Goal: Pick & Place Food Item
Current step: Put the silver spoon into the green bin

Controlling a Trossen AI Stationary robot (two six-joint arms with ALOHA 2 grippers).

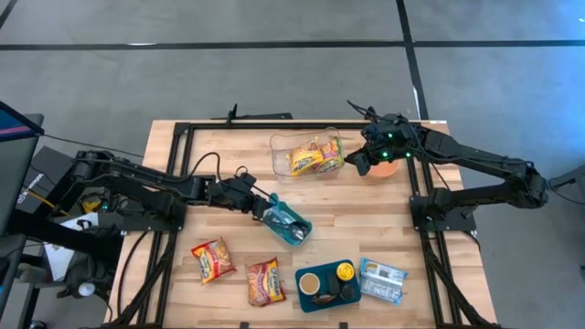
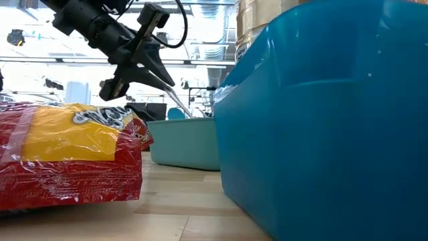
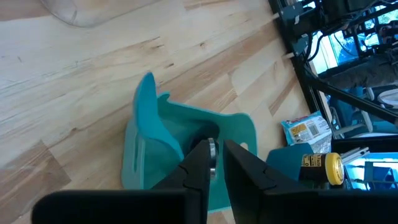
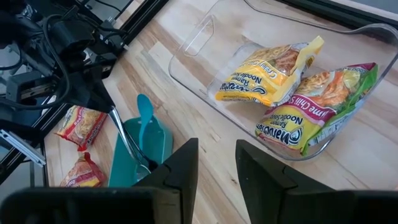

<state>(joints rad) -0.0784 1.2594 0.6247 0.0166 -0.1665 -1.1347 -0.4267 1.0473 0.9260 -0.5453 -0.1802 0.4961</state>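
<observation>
We read "Ramen Noodle Soup" on the yellow packet (image 4: 268, 73); the green packet (image 4: 317, 106) shows "Lime Chili" and "Ramen Noodle".

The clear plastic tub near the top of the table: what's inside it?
Two noodle packets lie inside the clear tub: a yellow packet and a green-edged packet, leaning against each other. Whatever is beneath them is covered.

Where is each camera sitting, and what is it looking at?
High view: above, looking down; both arms, left gripper at teal tray.
Low view: table height; left gripper above tray.
Left wrist view: own fingers over tray.
Right wrist view: own fingers, clear bin, noodle packets.
All share the tray.
</observation>
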